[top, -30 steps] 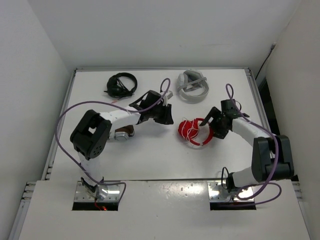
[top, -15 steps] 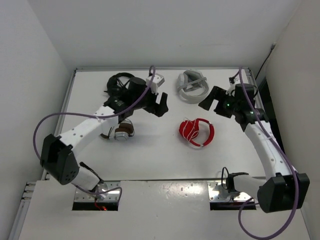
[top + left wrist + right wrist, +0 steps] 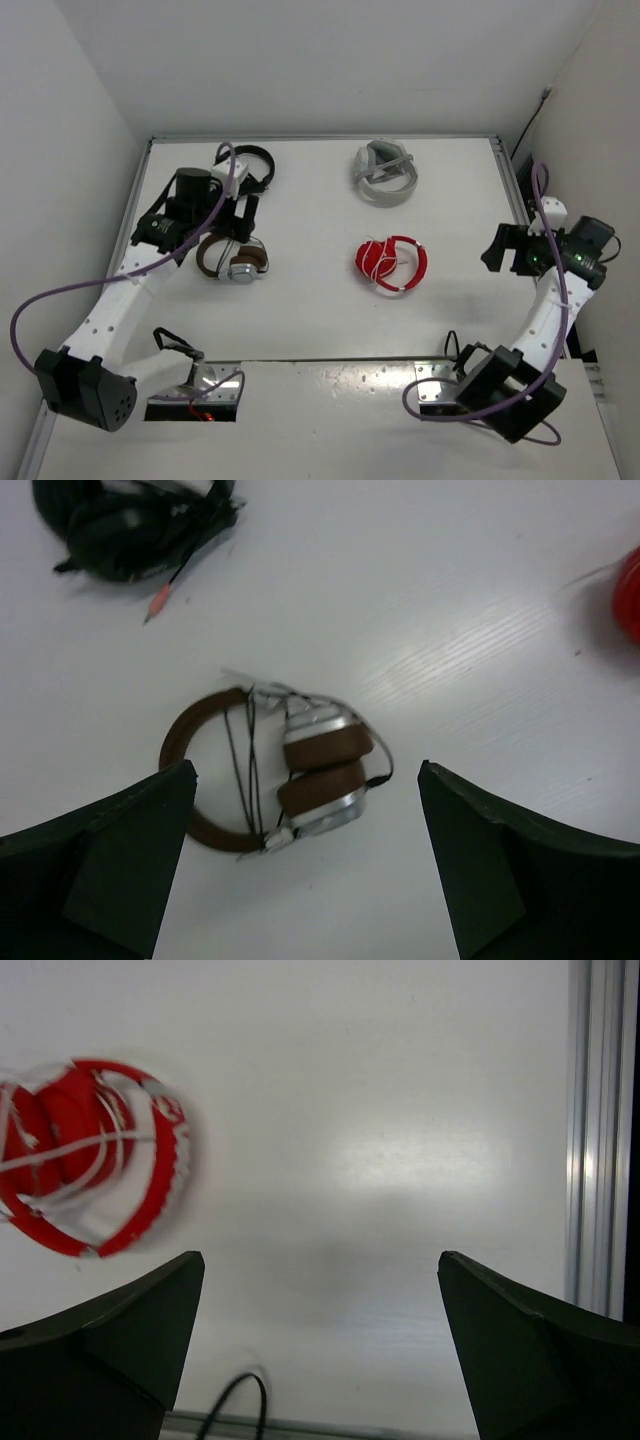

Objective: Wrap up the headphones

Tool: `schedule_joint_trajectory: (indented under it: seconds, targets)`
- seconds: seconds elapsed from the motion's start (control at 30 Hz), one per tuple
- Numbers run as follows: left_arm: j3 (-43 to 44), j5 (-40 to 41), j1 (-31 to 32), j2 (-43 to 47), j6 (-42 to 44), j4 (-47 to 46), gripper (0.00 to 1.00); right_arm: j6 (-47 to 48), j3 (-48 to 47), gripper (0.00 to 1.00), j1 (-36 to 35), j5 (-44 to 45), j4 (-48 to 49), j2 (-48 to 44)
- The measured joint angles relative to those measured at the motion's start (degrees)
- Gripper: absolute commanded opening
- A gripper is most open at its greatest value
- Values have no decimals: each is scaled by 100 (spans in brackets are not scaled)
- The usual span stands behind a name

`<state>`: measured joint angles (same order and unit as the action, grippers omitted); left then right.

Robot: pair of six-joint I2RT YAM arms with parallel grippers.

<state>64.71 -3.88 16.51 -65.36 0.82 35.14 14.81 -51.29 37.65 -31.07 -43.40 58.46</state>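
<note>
The headphones [image 3: 392, 264] lie at the centre of the tabletop [image 3: 300, 315], cable seemingly wound on, left claw [image 3: 305, 770] spread empty at their 9 o'clock, right claw [image 3: 320, 1255] spread empty at 3, so I judge wrapping done and need only park both arms.

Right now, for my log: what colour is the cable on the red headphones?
White cable, best in the right wrist view.
</note>
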Motion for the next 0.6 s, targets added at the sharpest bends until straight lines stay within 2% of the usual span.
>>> schedule_joint_trajectory:
  seconds: [0.1,0.23,0.6]
  targets:
    - [-450,101,-389,365,140,120,99,870,247,99,651,-280,-407,39]
    - [-916,157,-992,492,308,125,99,1508,420,99,918,-455,-713,186]
    - [-1270,-203,-2542,295,761,-44,99,1598,675,99,468,-149,-313,201]
